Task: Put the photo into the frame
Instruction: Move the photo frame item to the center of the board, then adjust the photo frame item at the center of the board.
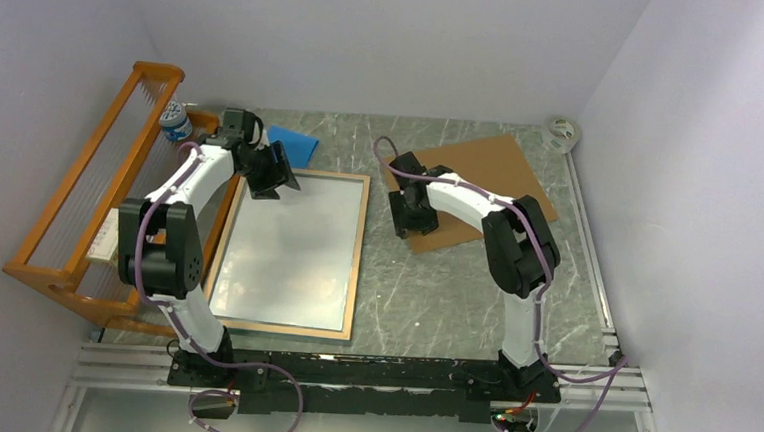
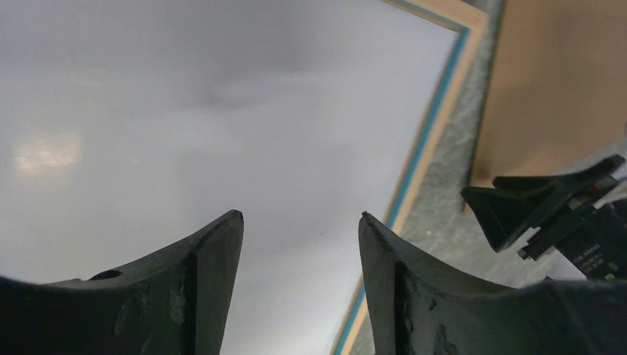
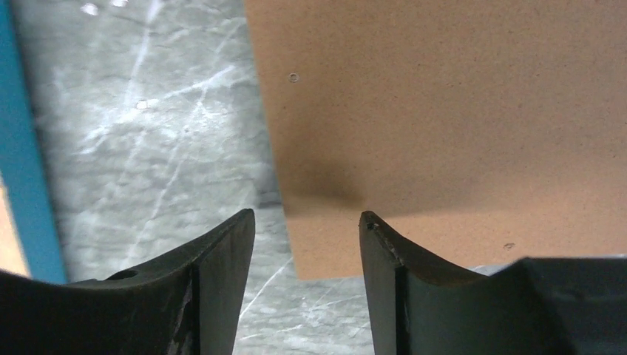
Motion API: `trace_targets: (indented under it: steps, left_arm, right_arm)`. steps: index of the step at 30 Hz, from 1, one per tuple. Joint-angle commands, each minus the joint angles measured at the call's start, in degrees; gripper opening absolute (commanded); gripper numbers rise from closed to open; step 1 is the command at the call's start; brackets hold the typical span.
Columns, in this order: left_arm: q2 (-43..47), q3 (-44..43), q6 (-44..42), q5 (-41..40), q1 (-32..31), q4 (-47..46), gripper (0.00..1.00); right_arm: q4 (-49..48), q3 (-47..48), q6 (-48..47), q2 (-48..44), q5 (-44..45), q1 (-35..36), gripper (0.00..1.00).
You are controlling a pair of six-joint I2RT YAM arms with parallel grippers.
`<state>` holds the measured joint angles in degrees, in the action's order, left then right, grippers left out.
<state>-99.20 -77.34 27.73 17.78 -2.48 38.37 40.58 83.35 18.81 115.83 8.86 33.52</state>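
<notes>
Frame (image 1: pixel 359 255) back-up on desk (image 1: pixel 433 299), pale sheet (image 1: pixel 290 256) inside (photo face-down? cannot tell). Left tool (image 2: pixel 301 216) over it, right tool (image 3: pixel 307 214) over board (image 1: pixel 506 169) corner, both released, empty. Next likely: pinch board edge.

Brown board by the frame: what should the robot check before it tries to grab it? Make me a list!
1. Right hand open and empty: ok.
2. Right hand above a corner of the brown board: ok.
3. Brown board apart from the frame, with bare table between them: ok.
4. Frame lying flat, wood side up: ok.
5. Left hand open, empty, above the frame: ok.
6. Photo already inside the frame: cannot tell; only a plain pale surface shows.
</notes>
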Motion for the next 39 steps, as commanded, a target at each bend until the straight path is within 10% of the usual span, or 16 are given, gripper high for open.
trace_targets:
  steps: [1, 14, 39]
  left_arm:
    - [0.10, -3.12, 1.61, 4.77, -4.34, -5.19, 0.65]
    - [-23.40, -28.08, -4.29, 10.52, -12.46, -18.11, 0.93]
    - [-57.33, -56.39, 6.85, 16.26, -17.92, -30.74, 0.85]
  right_arm:
    - [-2.55, 1.67, 3.75, -6.73, -6.71, -4.12, 0.60]
    - [-8.97, -13.53, 26.35, -20.19, -8.23, -17.89, 0.66]
    - [-17.02, -32.51, 33.79, -23.26, -18.92, -27.29, 0.65]
